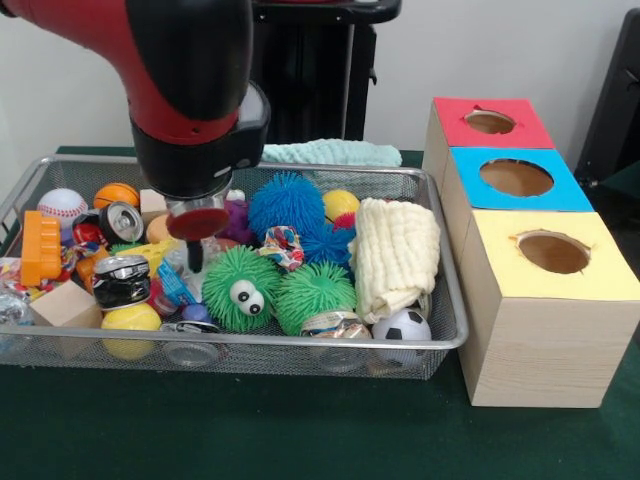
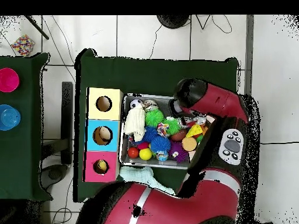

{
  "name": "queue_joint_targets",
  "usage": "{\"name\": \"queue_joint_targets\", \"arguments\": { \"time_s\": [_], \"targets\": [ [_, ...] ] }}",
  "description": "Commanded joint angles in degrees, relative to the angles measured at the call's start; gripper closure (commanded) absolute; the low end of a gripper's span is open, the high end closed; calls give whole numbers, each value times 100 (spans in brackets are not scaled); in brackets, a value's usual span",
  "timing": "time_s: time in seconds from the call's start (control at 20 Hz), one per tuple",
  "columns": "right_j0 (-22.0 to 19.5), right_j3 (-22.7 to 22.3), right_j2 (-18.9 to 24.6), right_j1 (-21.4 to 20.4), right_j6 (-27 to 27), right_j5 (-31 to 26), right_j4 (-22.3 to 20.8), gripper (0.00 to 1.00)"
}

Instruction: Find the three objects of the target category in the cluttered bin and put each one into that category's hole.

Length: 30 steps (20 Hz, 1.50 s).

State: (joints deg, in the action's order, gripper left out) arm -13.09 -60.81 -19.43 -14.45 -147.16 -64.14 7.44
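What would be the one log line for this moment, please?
arm: over bin's left part | gripper: low among clutter, state unclear | bin: full | holes: three boxes beside bin

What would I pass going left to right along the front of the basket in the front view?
Wooden block → yellow ball → green fuzzy ball with eyes → plain green fuzzy ball → small soccer ball.

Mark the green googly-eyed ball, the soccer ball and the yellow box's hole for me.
green googly-eyed ball (image 1: 240,290), front view, on its spiky front.
soccer ball (image 1: 402,326), front view, top face.
yellow box's hole (image 1: 553,252), front view, opening's middle.
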Motion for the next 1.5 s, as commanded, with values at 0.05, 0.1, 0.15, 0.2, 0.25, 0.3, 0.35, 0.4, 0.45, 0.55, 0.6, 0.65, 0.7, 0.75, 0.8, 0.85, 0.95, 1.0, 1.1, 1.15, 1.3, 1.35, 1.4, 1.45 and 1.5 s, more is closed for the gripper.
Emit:
{"name": "queue_joint_targets", "arguments": {
  "time_s": [0.05, 0.1, 0.15, 0.2, 0.25, 0.3, 0.35, 0.4, 0.45, 0.55, 0.6, 0.65, 0.7, 0.75, 0.8, 0.85, 0.95, 1.0, 1.1, 1.15, 1.3, 1.35, 1.4, 1.45, 1.5],
  "targets": [
    [-375, 795, 888, 279, 1665, -1480, -465, 0],
    [-366, 905, 811, 340, 1759, -1401, -637, 0],
    [-344, 958, 732, 370, 1770, -1321, -812, 0],
    [-305, 988, 650, 397, 1714, -1314, -948, 0],
    [-265, 959, 585, 387, 1643, -1332, -1064, 0],
    [-236, 950, 548, 396, 1564, -1386, -1137, 0],
    [-242, 840, 592, 367, 1503, -1352, -1146, 0],
    [-262, 750, 656, 348, 1467, -1302, -1142, 0],
    [-285, 631, 723, 330, 1435, -1246, -1130, 0],
    [-314, 442, 810, 307, 1377, -924, -1145, 0],
    [-329, 319, 858, 283, 1238, -684, -1094, 0],
    [-344, 76, 921, 214, 1024, -332, -992, 0],
    [-344, 5, 941, 197, 931, -130, -987, 0],
    [-345, -89, 966, 162, 828, -17, -927, 0],
    [-346, -183, 991, 126, 726, 96, -867, 0],
    [-356, -311, 1047, 74, 651, 163, -767, 0],
    [-372, -354, 1090, 30, 535, 135, -653, 0],
    [-402, -268, 1114, 55, 502, 13, -605, 0],
    [-423, -245, 1143, 54, 404, -27, -547, 0],
    [-432, -339, 1174, 28, 309, 115, -492, 0],
    [-513, -362, 1253, 79, 155, 420, -407, 0],
    [-534, -366, 1280, 91, 170, 414, -387, 0],
    [-555, -370, 1306, 103, 184, 408, -368, 0],
    [-561, -386, 1320, 100, 198, 379, -357, 0],
    [-567, -377, 1323, 104, 211, 344, -360, 0]
  ]
}}
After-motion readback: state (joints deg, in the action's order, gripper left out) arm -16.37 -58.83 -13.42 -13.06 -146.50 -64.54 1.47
